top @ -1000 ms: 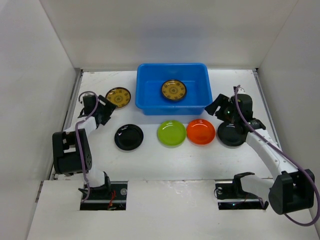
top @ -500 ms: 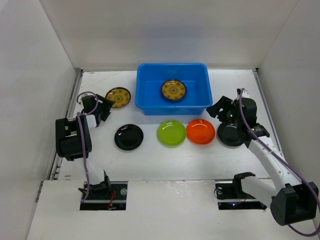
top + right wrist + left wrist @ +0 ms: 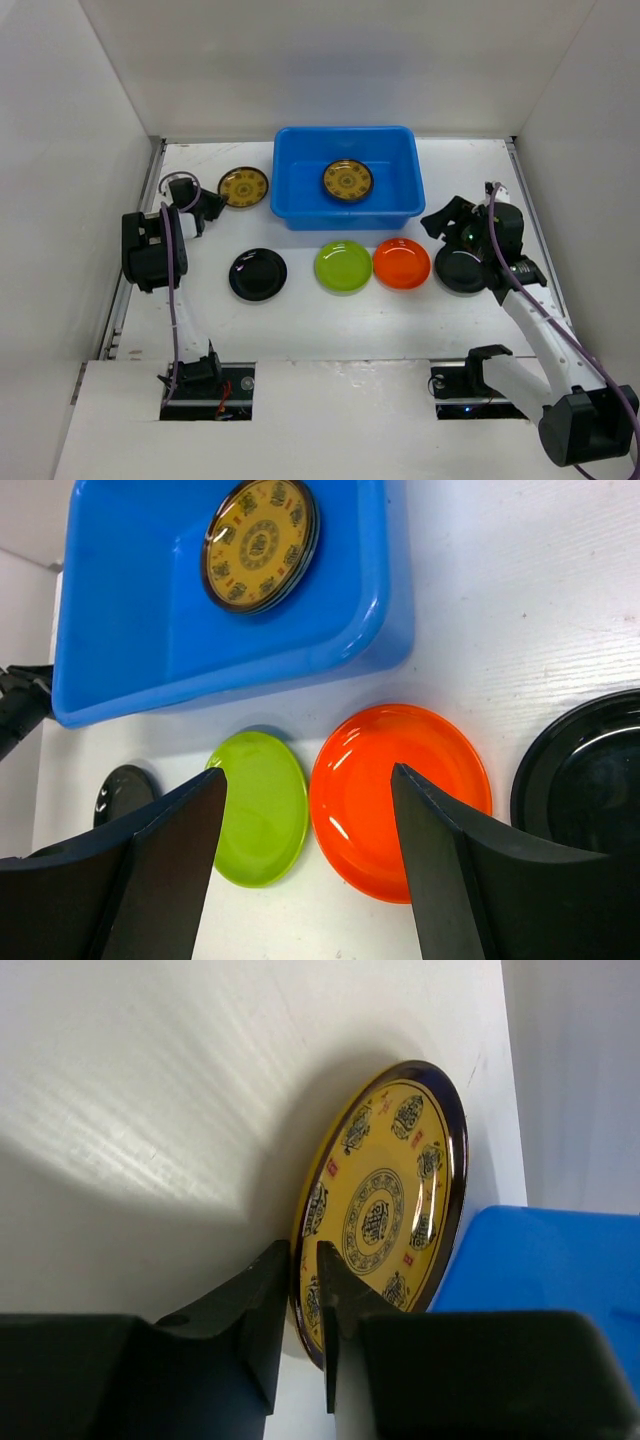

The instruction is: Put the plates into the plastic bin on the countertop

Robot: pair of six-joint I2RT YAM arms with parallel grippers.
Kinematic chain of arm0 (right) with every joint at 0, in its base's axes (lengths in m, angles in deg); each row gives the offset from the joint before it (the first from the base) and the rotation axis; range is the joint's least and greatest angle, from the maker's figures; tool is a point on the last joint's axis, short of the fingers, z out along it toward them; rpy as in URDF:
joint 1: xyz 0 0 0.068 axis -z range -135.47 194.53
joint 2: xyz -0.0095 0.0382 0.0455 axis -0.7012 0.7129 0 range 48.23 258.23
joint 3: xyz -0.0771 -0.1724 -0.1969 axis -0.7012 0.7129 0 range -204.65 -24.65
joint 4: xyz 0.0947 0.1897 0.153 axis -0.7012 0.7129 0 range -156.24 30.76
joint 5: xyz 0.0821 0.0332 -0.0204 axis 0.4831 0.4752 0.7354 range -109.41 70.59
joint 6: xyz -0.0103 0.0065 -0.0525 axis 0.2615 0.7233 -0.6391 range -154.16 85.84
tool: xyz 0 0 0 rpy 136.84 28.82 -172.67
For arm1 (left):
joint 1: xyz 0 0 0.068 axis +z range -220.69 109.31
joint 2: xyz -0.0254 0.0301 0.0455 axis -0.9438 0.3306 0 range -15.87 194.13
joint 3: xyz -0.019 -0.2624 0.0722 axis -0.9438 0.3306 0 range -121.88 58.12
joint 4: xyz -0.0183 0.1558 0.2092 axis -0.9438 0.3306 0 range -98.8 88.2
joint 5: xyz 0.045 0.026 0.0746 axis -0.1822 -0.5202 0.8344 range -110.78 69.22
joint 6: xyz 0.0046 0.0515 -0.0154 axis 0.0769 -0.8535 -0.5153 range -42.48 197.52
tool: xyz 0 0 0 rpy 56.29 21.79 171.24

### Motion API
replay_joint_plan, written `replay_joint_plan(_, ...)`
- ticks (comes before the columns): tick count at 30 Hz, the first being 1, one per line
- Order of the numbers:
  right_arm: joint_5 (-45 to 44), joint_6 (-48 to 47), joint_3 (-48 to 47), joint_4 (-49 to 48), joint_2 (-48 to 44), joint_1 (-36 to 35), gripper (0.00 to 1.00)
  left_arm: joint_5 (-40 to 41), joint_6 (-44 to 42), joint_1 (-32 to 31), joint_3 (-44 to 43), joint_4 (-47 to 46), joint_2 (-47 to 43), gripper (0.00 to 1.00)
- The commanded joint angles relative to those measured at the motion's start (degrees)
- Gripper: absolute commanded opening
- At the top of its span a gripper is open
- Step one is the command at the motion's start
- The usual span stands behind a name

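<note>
Left end effector (image 3: 303, 1260) is clenched on the near rim of the yellow patterned plate (image 3: 385, 1210). An edge pinch makes sense to me, since a flat dish gives two fingers nothing else to grab. That plate sits on the counter (image 3: 320, 320) just left of the blue plastic bin (image 3: 345, 131). You only get the pinch from the left wrist cam. From the top cam the arm just looks parked beside the plate, and I can't tell if the plate is off the surface yet.

Right end effector (image 3: 305, 780) is spread wide with nothing in it, hanging over the orange plate (image 3: 401, 263) and a black plate (image 3: 462, 268), probably lining up a pick.

The top view doesn't give the full count: a second yellow plate (image 3: 347, 180) already in the bin sits on top of a stack, with the lime green plate (image 3: 343, 266) and another black plate (image 3: 258, 274) waiting out front.
</note>
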Motion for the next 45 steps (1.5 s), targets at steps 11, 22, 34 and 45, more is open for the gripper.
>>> replay_joint_plan(11,0.4,0.0,-0.4,-1.8,0.6,0.4,0.72,-0.6,3.0,-0.6,-23.1,7.7,1.0,0.06)
replay_joint_plan(22,0.4,-0.2,-0.3,-1.8,0.2,0.4,0.72,-8.0,1.1,-8.8,-37.4,14.5,-5.3,0.08)
replay_joint_plan(34,0.0,0.1,0.1,-1.5,-0.6,0.2,0.72,-12.4,-10.9,-24.7,-44.4,27.8,1.2,0.10)
replay_joint_plan(45,-0.1,0.4,2.0,-0.8,-3.4,0.5,0.72,-9.0,-15.5,-27.8,-48.6,31.9,10.0,0.11)
